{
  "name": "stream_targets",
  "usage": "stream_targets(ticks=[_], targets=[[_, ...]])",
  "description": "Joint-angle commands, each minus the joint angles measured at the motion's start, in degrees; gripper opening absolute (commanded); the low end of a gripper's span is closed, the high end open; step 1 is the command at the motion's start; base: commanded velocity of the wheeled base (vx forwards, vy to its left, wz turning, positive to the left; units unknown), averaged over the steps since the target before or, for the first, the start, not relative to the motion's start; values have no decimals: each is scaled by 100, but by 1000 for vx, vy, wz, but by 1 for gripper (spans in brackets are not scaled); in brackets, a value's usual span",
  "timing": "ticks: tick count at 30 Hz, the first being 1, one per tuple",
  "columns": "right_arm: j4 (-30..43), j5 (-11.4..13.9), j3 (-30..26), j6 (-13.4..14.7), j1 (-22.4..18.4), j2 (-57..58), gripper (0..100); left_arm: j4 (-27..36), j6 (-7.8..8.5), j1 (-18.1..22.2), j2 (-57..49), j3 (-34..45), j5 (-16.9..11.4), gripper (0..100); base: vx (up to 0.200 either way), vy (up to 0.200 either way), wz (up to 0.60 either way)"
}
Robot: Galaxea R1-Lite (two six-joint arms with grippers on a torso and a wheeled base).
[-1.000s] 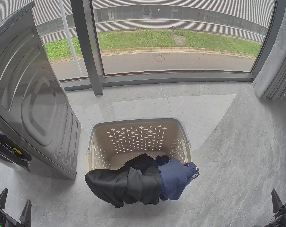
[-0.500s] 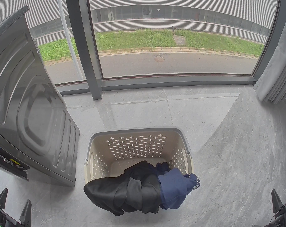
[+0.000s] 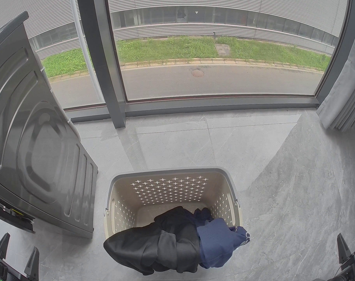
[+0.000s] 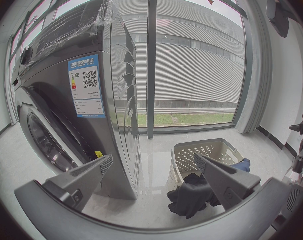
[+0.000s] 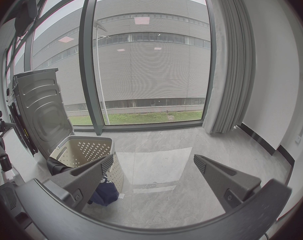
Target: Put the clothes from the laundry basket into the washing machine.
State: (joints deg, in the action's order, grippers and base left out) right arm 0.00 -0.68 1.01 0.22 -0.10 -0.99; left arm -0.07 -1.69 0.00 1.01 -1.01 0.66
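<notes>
Starting on my left, the left gripper (image 3: 20,243) sits low at the near edge of the floor with its fingers spread wide and nothing between them. Just beyond it stands the washing machine (image 3: 36,145), side panel towards me; from the left wrist view I see its round front door (image 4: 48,140), but I cannot tell whether it is latched or ajar, and I see no clothing in or on the machine. Further right, near the machine but apart from it, the laundry basket (image 3: 171,172) stands on the grey floor (image 3: 302,168). A black garment (image 3: 154,246) is slumped over its near rim, partly inside and partly hanging out, and a blue garment (image 3: 218,240) lies touching it on the right, also spilling over the rim at that corner. The far part of the basket looks bare. On my right, the right gripper (image 3: 350,231) is parked low, fingers apart and holding nothing, well away from the basket, with a curtain (image 3: 341,98) hanging by the window behind. By my reckoning the job has barely begun: both garments are yet to be picked up, carried left and pushed into the drum, and the door may need opening first.
</notes>
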Motion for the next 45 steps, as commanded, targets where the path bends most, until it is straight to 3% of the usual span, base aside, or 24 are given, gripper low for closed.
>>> stream_targets(ticks=[1, 15, 30, 45], targets=[[0, -2, -101, 4, 1, 81, 100, -1, -6, 0, -101, 101, 4, 100, 200, 200, 0], [0, -2, -101, -4, 1, 81, 100, -1, 20, 0, -101, 101, 4, 100, 29, 29, 0], [0, -2, -101, 4, 1, 81, 100, -1, 20, 0, -101, 101, 4, 100, 0, -200, 0], [0, -2, -101, -4, 1, 81, 100, -1, -6, 0, -101, 101, 4, 100, 0, 0, 0]])
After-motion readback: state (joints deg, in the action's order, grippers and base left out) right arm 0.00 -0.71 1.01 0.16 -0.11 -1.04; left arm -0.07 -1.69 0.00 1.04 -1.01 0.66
